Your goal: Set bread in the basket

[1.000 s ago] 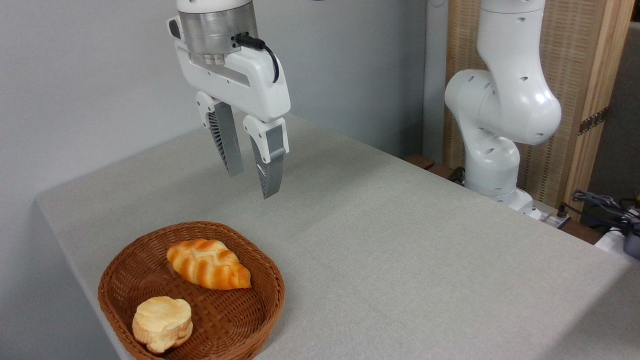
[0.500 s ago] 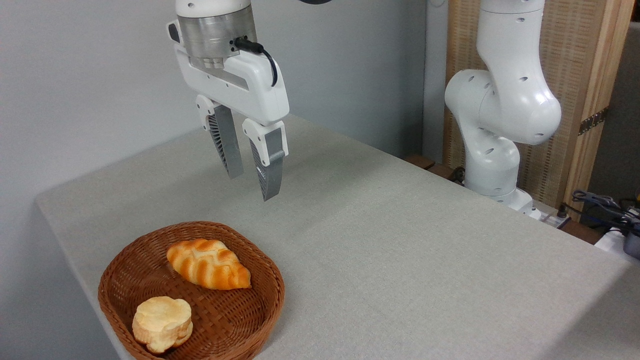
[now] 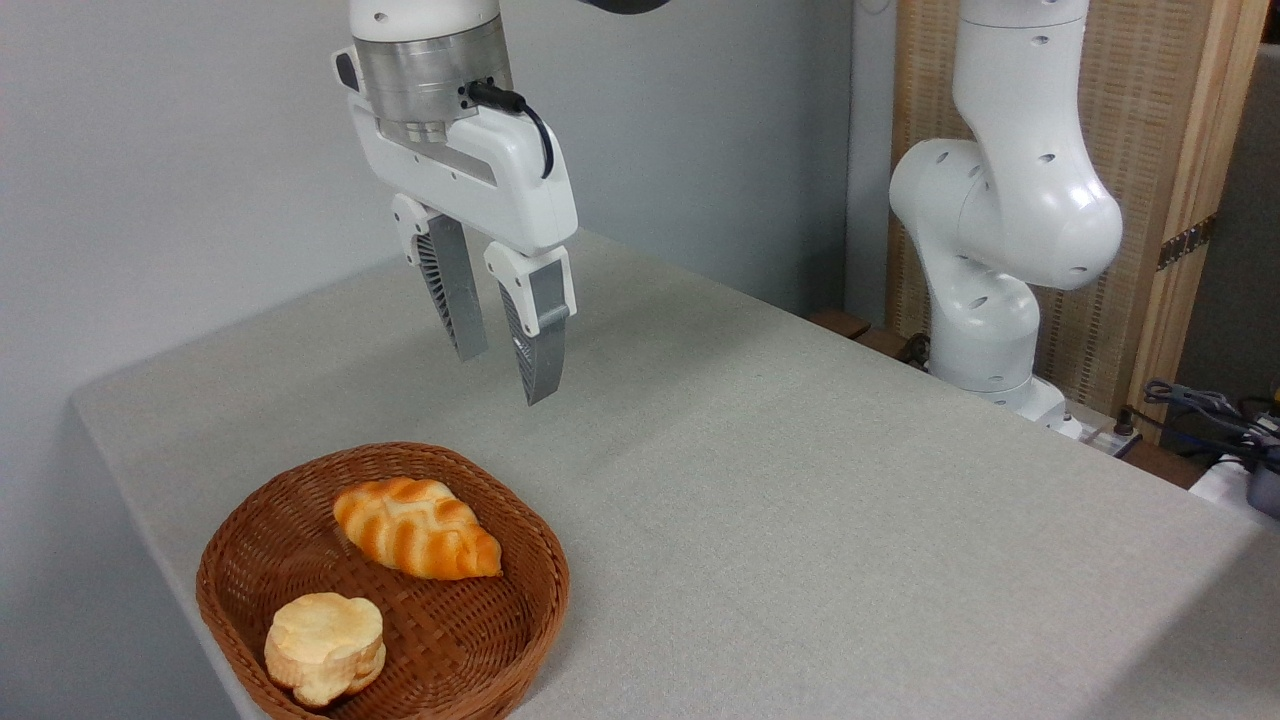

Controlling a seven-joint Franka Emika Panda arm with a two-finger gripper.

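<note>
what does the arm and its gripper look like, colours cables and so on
The arm is glossy white with rounded joints and small dark holes. The gripper has a white angular body under a brushed metal collar, with a black cable plugged in at the side. Its jaws are grey, tapered and ribbed, in white mounts.

Robotics laboratory setting. Indicators: a white industrial robot arm (image 3: pixel 1005 215) mounted beside a grey cloth-covered worktop (image 3: pixel 800 480), plain grey walls (image 3: pixel 150 150), a woven wood-framed partition (image 3: pixel 1150 120), and loose cables and connectors (image 3: pixel 1215 425) at the right edge.
</note>
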